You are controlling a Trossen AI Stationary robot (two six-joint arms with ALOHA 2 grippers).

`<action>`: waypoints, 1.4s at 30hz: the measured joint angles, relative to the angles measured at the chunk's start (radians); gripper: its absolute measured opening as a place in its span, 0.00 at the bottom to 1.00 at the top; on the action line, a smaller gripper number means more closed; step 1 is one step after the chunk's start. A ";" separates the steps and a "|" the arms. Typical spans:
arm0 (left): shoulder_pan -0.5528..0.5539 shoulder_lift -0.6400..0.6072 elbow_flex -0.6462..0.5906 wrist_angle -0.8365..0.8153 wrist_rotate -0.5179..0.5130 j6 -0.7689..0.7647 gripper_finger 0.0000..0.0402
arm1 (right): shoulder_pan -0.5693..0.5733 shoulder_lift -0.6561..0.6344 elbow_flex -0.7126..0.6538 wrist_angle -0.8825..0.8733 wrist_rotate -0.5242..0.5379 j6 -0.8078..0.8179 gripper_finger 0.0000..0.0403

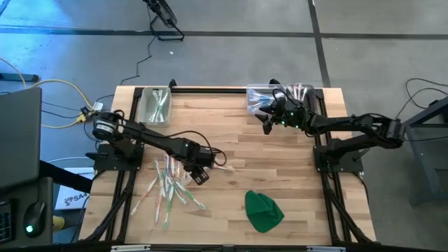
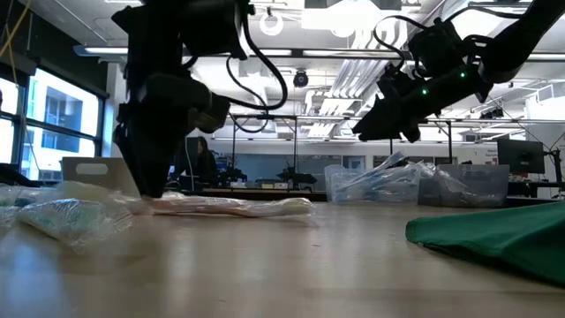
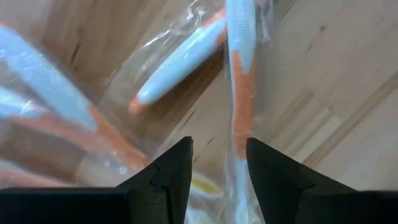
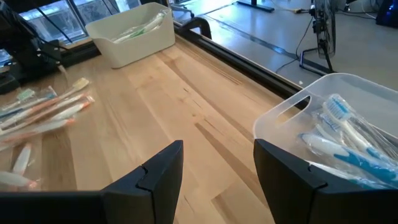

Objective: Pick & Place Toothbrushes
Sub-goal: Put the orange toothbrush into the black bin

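1. Wooden table (image 1: pixel 231 150) carries your toothbrushes (image 1: pixel 170 183), scattered beside the left gripper (image 1: pixel 199 170); its jaws straddle an orange one (image 3: pixel 241 93), parted.
2. Your right gripper (image 1: pixel 268 120) hangs open near the far bin (image 4: pixel 348 134) holding blue toothbrushes.

toothbrushes (image 1: pixel 170 185) | pale, wrapped, orange/green accents | lying flat, scattered | table front-left, some in bins

no readable text, labels or numbers except partly readable letters on a white box left of the table

A robotics lab or workshop: concrete floor (image 1: pixel 364 42) with loose cables (image 1: pixel 143 59), exposed ceiling pipes (image 2: pixel 309 57) and lights, benches at rear, wooden table (image 1: pixel 231 140) centre frame.
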 joint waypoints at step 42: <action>0.000 0.084 0.002 0.147 0.134 -0.012 0.37 | 0.000 0.000 0.000 -0.007 -0.002 -0.002 0.47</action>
